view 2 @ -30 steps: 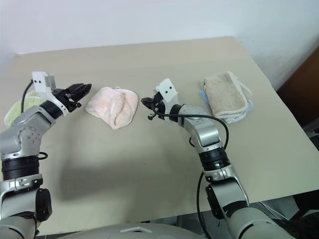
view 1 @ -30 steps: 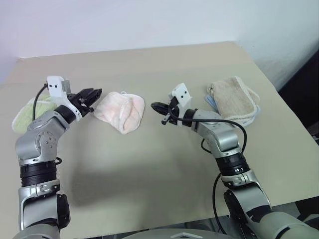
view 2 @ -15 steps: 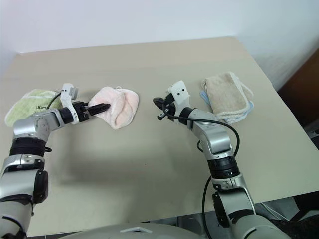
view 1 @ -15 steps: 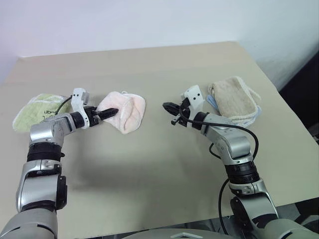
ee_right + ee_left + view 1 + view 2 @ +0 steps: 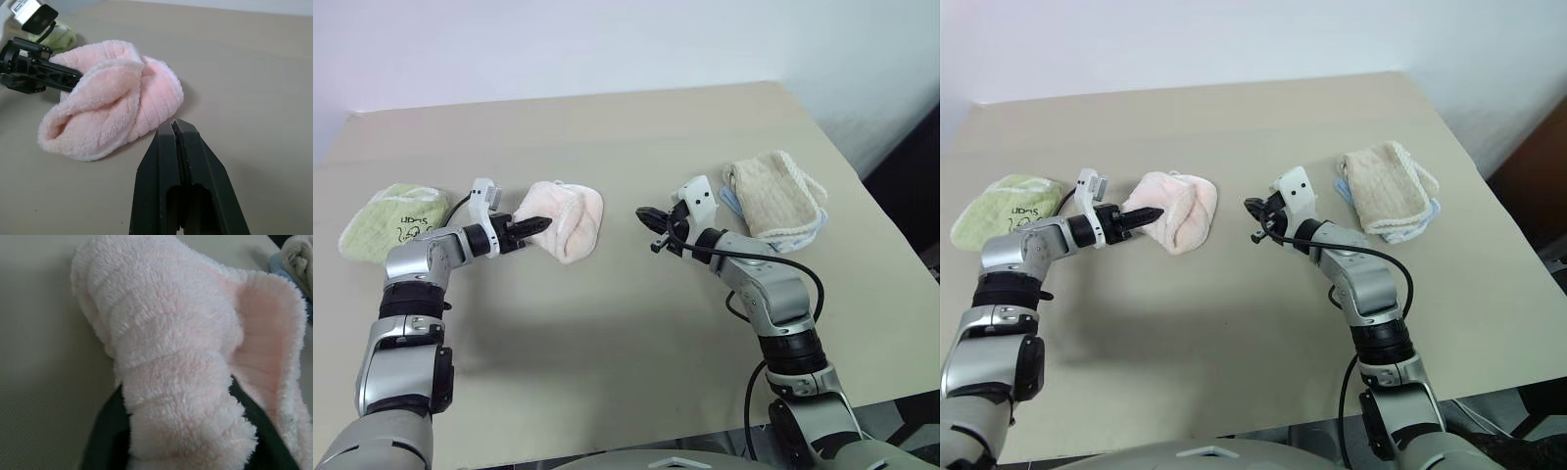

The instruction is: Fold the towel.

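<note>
The pink towel (image 5: 561, 217) lies bunched on the desk (image 5: 636, 323) left of centre, its left end between the left gripper's open fingers, while the right gripper (image 5: 644, 212), fingers pressed together and empty, hovers apart to its right.

The left arm reached forward and inward, its left gripper (image 5: 534, 226) lying nearly level with its fingers (image 5: 105, 440) open on either side of a fold of the towel (image 5: 570, 217). The right arm bent at the elbow, the right gripper (image 5: 647, 213) pointing level toward the left, fingers (image 5: 171, 161) pressed together, empty.
</note>
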